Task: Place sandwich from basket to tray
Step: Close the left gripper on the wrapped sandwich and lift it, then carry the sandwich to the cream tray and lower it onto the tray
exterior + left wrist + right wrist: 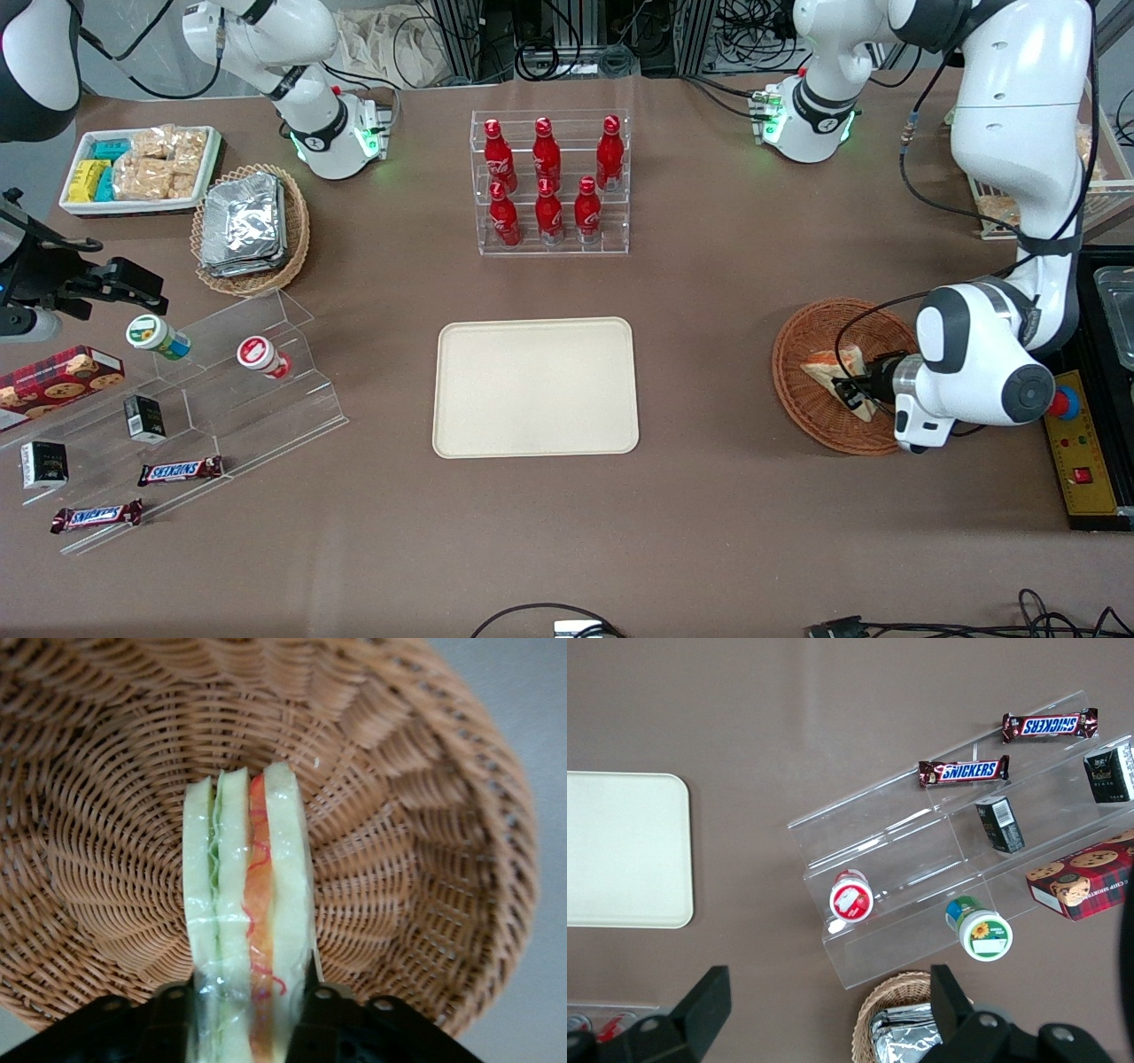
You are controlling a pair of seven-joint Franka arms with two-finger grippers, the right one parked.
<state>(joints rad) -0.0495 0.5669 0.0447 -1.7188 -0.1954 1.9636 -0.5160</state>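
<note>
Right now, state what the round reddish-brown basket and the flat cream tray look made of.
Round reddish-brown basket: woven wicker, ribbed strands visible, slight sheen. Flat cream rectangular tray: smooth, matte, likely moulded plastic. The gripper is in the basket, shut on the wrapped sandwich.

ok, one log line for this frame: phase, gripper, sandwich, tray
phase: grasp in basket | gripper: shut on sandwich, over basket | sandwich: not yet clear of basket | tray: bare
</note>
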